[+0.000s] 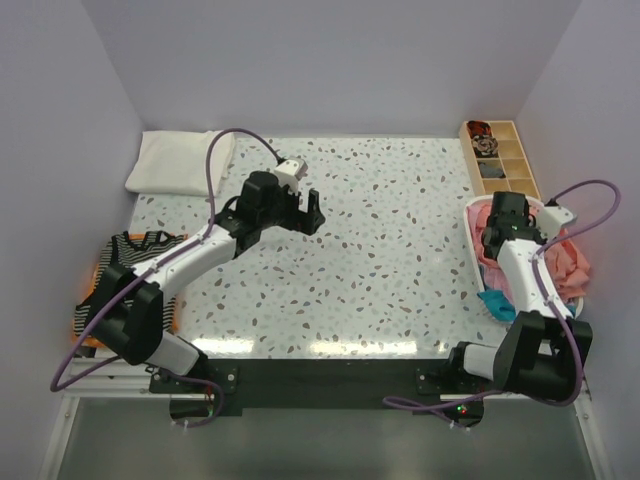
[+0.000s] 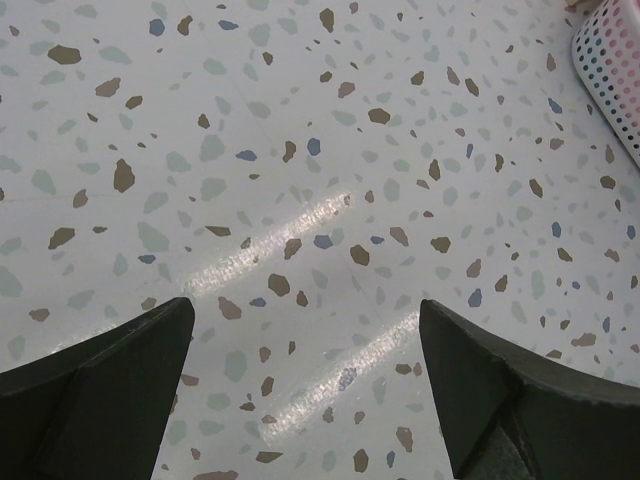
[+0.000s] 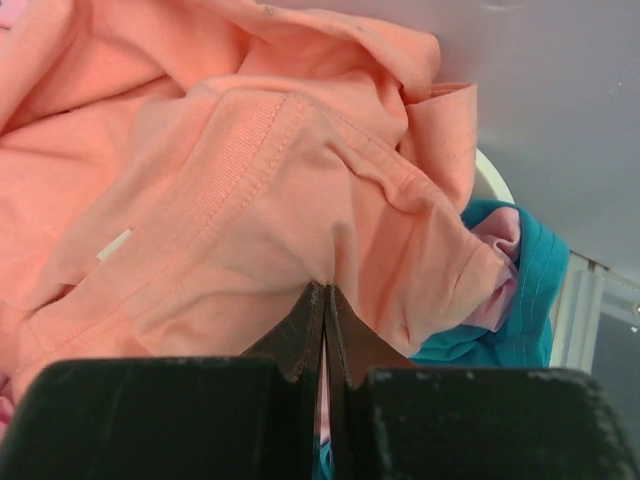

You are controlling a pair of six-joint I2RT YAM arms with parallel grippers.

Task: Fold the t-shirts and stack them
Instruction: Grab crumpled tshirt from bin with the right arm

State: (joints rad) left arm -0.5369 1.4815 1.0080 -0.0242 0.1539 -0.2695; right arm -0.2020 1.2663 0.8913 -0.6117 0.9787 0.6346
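Right at its tips, the right gripper (image 3: 325,296) is clamped on the salmon tee (image 3: 250,190). I'd lift slow so that thin pinch holds.

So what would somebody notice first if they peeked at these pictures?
Probably the bright salmon-pink t-shirt bunched in the white basket at the table's right edge, with the right gripper pinched shut on a fold of it. Next comes the speckled table, where the left gripper hangs open above the middle. A black-and-white striped t-shirt lies at the left edge.
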